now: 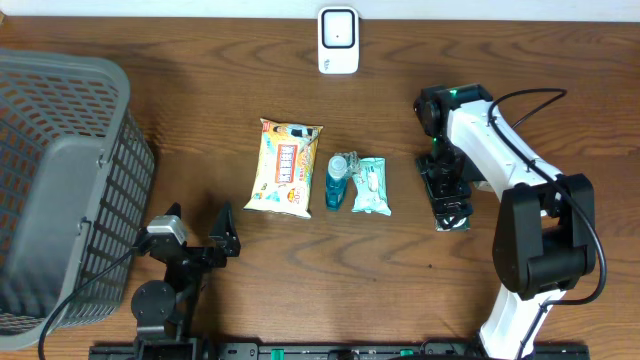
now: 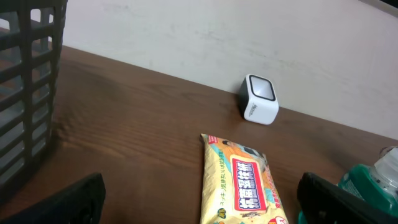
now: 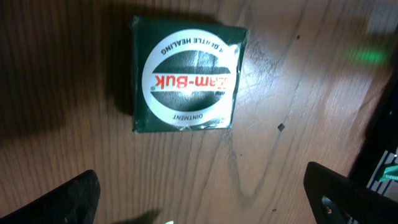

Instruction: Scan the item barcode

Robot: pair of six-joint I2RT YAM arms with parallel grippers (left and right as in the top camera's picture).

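The right gripper (image 3: 205, 199) is hovering wide open, holding nothing; the green box (image 3: 186, 84) is lying flat just ahead of its fingertips. The left gripper (image 2: 199, 208) is gaping open, empty.

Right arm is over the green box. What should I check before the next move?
1. Right gripper open: ok, fingers wide apart.
2. Green box free and flat on the table: ok, nothing touches it.
3. Barcode located: cannot tell; the top face shows only the round label.
4. Scanner unblocked: ok, it stands alone at the far edge.
5. Left gripper out of the way: ok, open and empty, beside the basket.
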